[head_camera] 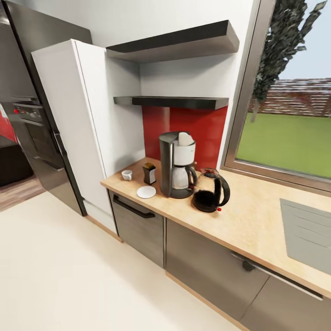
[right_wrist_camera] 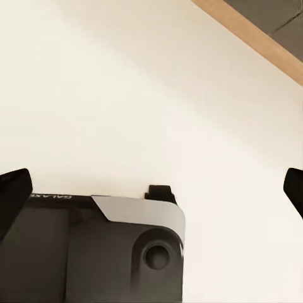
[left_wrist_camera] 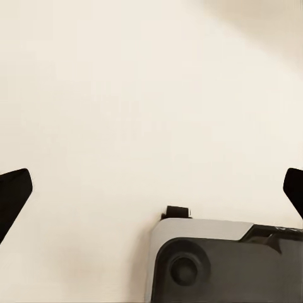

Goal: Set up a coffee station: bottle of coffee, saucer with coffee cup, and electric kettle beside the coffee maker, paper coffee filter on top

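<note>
Both the left gripper (left_wrist_camera: 151, 189) and right gripper (right_wrist_camera: 151, 189) hung spread wide and empty over the floor (left_wrist_camera: 126, 95), while the coffee maker (head_camera: 177, 165), kettle (head_camera: 210, 191), saucer (head_camera: 146, 191), cup (head_camera: 127, 174) and coffee bottle (head_camera: 149, 173) stood together on the countertop (head_camera: 248, 220).

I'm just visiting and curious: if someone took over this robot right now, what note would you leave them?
Both grippers, left and right, are open and empty, pointing at the floor.
On the counter: coffee maker with a white filter on top, kettle on its window side, coffee bottle, saucer and cup on its other side.
Done, as far as I can tell: bottle, filter, kettle and saucer.
Left: the cup stands on the counter apart from the saucer; set it on the saucer.
</note>
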Motion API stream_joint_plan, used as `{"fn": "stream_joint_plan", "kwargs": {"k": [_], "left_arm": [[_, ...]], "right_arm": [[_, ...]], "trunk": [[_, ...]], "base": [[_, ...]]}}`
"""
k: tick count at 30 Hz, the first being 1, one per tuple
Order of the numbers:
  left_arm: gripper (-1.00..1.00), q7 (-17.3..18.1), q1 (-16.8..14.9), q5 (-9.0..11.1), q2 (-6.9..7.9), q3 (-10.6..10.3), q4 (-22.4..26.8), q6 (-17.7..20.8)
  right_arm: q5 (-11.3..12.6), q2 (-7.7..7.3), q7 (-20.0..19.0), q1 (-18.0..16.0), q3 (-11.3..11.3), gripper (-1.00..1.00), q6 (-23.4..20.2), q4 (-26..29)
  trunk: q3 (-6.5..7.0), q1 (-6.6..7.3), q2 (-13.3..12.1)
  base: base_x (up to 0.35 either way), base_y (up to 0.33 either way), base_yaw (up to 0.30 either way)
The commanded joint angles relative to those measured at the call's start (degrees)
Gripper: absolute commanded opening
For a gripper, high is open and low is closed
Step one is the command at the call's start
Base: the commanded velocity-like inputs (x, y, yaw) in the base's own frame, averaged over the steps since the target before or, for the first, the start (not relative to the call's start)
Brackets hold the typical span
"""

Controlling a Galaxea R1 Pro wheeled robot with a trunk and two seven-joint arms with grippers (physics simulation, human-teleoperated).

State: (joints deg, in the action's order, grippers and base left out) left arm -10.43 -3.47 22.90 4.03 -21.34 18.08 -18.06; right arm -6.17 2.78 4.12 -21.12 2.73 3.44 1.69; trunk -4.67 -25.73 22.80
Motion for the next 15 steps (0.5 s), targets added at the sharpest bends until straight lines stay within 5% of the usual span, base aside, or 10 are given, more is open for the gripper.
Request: {"fn": "stream_joint_plan", "kwargs": {"k": [1,15], "left_arm": [[1.0,-0.39,-0.05,0.25,0.06,-0.48,0.02,-0.13],[1.0,-0.39,0.04,0.3,0.22,-0.29,0.02,-0.05]], "right_arm": [[-0.6,0.02,0.28,-0.06,0.3,1.0,0.16,-0.08],[-0.6,-0.06,0.24,-0.04,0.35,1.0,0.16,-0.11]], "trunk": [[-0.12,-0.05,0.12],[-0.12,-0.05,0.12]], "base": [[0.193,0.276,0.0],[0.221,0.276,0.0]]}}
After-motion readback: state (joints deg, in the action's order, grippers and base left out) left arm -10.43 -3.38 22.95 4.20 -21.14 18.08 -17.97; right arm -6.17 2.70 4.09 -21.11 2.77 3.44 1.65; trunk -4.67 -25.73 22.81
